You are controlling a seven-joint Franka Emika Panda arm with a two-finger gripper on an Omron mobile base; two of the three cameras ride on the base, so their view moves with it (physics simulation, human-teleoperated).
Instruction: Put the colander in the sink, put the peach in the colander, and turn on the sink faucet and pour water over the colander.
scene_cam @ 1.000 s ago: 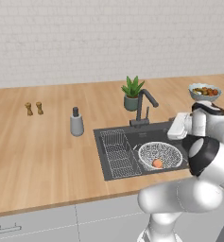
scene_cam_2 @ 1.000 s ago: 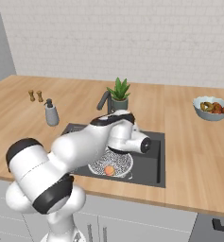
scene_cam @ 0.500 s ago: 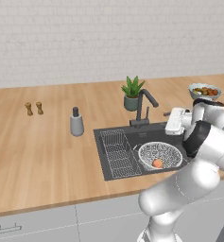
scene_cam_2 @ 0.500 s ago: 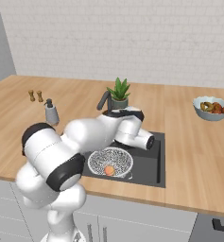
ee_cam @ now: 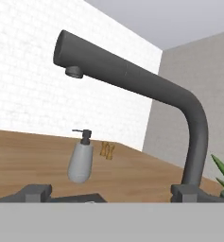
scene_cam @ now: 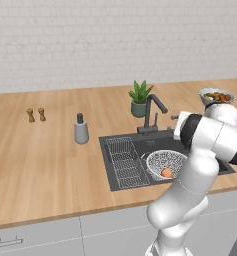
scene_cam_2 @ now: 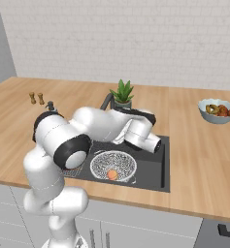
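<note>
Sink: your dark grey sink [scene_cam: 135, 175] is set into the wooden tabletop [scene_cam: 50, 155], in front of your base.
Colander: your white-silver mesh colander [scene_cam: 166, 163] sits inside the sink, in its middle in the left base view; the right base view shows it [scene_cam_2: 113, 165] near the front wall of the basin.
Peach: your small orange-pink peach [scene_cam: 166, 172] lies inside the colander, toward its near side; it shows again in the right base view [scene_cam_2: 112, 174].
Wire rack: your rectangular wire rack [scene_cam: 124, 162] lies in the left part of the sink, beside the colander.
Sink faucet: your tall dark sink faucet [scene_cam: 152, 112] stands at the back edge of the sink, its angled spout reaching out over the basin. In the hand view it [ee_cam: 132, 80] looms close, the spout running up and to the left, with the round outlet under its tip.
Water: you have no stream at the spout outlet.
Gripper: your gripper stands released, jaws wide, holding nothing; the arm's bulk hides it in the right base view and only partly in the left base view, where the wrist is near the faucet, above the back of the sink.
Soap dispenser: your grey bottle with a black pump [scene_cam: 80, 130] stands on the tabletop left of the sink, well apart from the faucet.
Potted plant: a small green plant in a pot [scene_cam: 139, 99] stands just behind the faucet.
Food bowl: a grey-blue bowl of brown and orange food [scene_cam_2: 216, 110] rests on the tabletop far right of the sink.
Shakers: two small brown shakers [scene_cam: 35, 114] stand side by side at the far left.
</note>
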